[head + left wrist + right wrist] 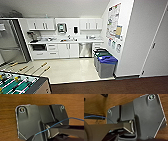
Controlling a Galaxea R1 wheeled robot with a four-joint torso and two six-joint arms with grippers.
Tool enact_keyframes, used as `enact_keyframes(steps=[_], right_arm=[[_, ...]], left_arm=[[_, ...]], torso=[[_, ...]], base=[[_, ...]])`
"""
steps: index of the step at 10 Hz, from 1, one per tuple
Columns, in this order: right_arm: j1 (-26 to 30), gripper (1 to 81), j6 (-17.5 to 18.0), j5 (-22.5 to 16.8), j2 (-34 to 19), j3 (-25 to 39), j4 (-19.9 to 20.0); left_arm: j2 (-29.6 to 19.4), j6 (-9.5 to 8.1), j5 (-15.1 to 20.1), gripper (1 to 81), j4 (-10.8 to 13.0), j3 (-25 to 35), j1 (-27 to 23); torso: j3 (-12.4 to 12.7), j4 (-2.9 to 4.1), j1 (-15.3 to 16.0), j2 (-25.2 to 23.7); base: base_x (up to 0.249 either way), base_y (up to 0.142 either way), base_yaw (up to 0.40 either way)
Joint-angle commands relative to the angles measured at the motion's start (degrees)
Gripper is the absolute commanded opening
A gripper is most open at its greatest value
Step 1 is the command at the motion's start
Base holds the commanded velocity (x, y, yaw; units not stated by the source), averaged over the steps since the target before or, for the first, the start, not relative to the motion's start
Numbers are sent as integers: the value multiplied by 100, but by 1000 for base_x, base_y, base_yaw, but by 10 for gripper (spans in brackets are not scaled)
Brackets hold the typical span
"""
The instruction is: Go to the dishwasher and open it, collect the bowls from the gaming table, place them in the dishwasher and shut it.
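Note:
The dishwasher [85, 49] is the brushed-steel front under the white counter [66, 41] at the far wall of the kitchenette, right of the white cabinet doors. Its door stands shut. It lies several steps ahead of me across the pale floor [67, 70]. The gaming table is at the near left; the bowls are out of view. Both wrist views look down past the robot's dark plates onto a brown floor [8, 119] [95, 105].
Grey bins, one with a blue lid [107, 65] and one with a green lid [101, 53], stand by the right wall close to the dishwasher. A green-field foosball table [20, 85] with rods fills the near left corner. A tall steel fridge [8, 42] is at left, a white door [160, 50] at right.

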Motion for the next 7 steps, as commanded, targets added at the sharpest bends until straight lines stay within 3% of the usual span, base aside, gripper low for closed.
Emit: enact_keyframes(steps=[1, 7], right_arm=[[255, 811, -17, -318, -49, 99, -1], [255, 811, -44, -318, -49, 73, -1]], left_arm=[[-107, 38, 295, 811, 7, 50, -277], [-98, 38, 295, 811, 7, 50, -277]], torso=[[0, 0, 0, 0], [0, 0, 2, 0]], base=[[190, 0, 0], [190, 0, 0]])
